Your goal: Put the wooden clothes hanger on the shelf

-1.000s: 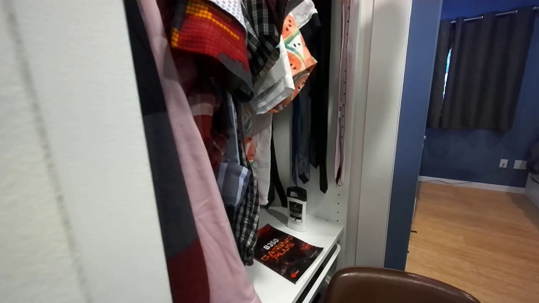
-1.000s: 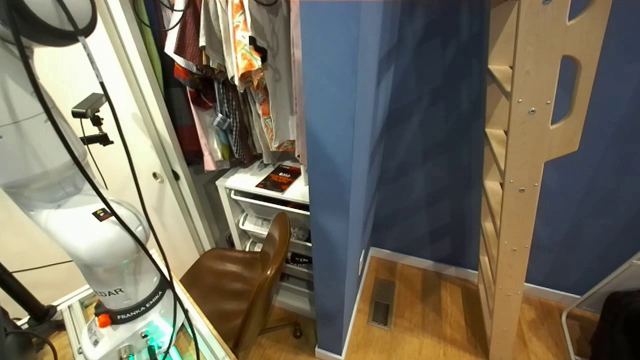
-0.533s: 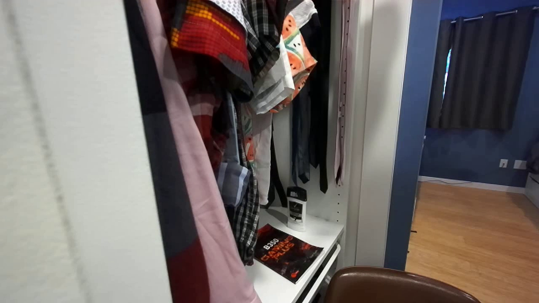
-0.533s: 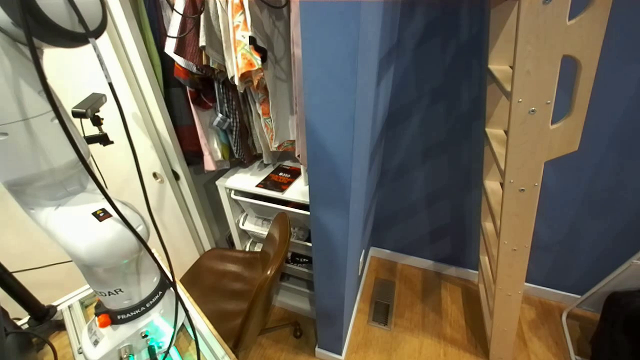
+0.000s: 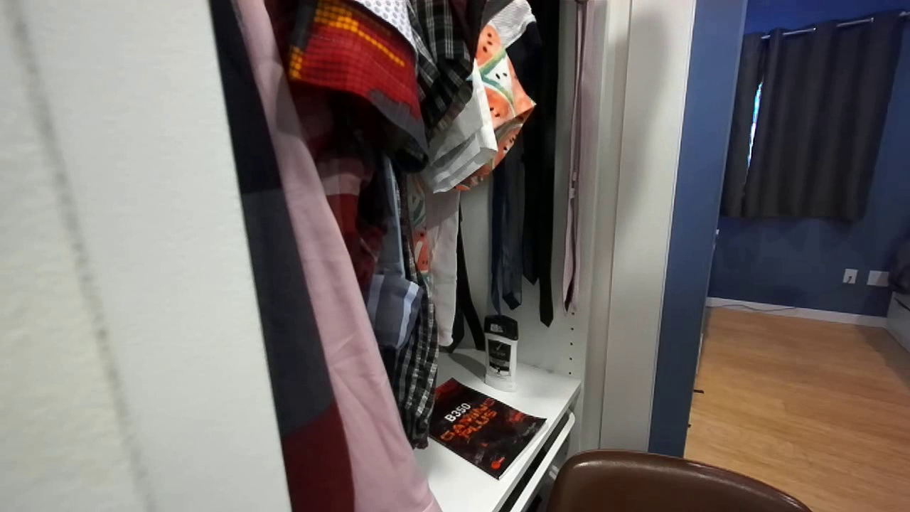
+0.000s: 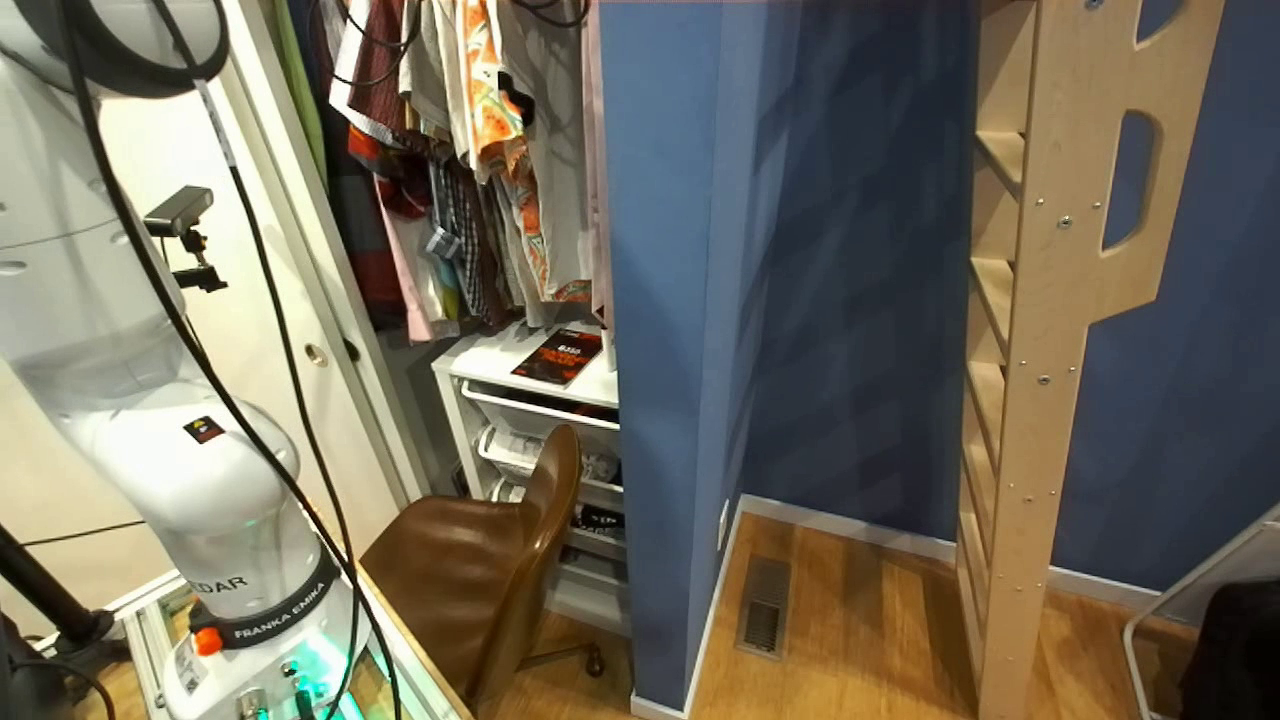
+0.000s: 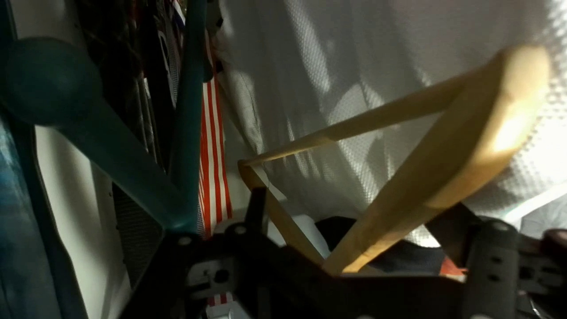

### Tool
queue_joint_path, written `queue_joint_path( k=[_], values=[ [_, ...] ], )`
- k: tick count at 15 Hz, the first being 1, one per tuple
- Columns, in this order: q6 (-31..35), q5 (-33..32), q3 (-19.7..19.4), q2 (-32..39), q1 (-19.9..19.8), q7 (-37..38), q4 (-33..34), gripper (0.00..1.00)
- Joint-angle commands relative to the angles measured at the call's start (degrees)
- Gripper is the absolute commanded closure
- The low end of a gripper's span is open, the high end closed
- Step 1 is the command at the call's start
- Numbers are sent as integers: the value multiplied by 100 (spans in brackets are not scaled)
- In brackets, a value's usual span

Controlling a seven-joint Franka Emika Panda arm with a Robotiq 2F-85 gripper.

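Note:
The wooden clothes hanger (image 7: 412,177) spans the middle and right of the wrist view. Its triangular frame hangs in front of a whitish textured garment. My gripper (image 7: 352,212) is open at the bottom of the wrist view, its dark fingers apart. Part of the hanger lies between the fingers, and its lower corner is hidden behind the gripper body. I cannot tell whether a finger touches it. The white shelf (image 5: 547,385) is under the hanging clothes; it also shows in an exterior view (image 6: 487,350). Neither exterior view shows the gripper or the wooden hanger.
A teal hanger (image 7: 188,110) is close at the left. A black booklet (image 5: 487,427) and a white deodorant stick (image 5: 502,359) are on the shelf. Clothes (image 6: 490,130) hang above it. A brown chair (image 6: 450,550) and a blue wall edge (image 6: 660,300) flank the closet.
The arm's upper part and its cables have moved to the right in an exterior view. A pink strip of fabric at the closet's right side has shifted slightly. Booklet and deodorant are unmoved.

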Motion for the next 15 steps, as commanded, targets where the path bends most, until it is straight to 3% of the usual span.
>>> queue_joint_path(
  k=[1, 9, 15],
  values=[
    [119, 48, 2, 49, 6, -137, 36, 41],
    [47, 264, 1, 43, 8, -192, 20, 97],
    [93, 485, 5, 48, 13, -202, 35, 96]
  ],
)
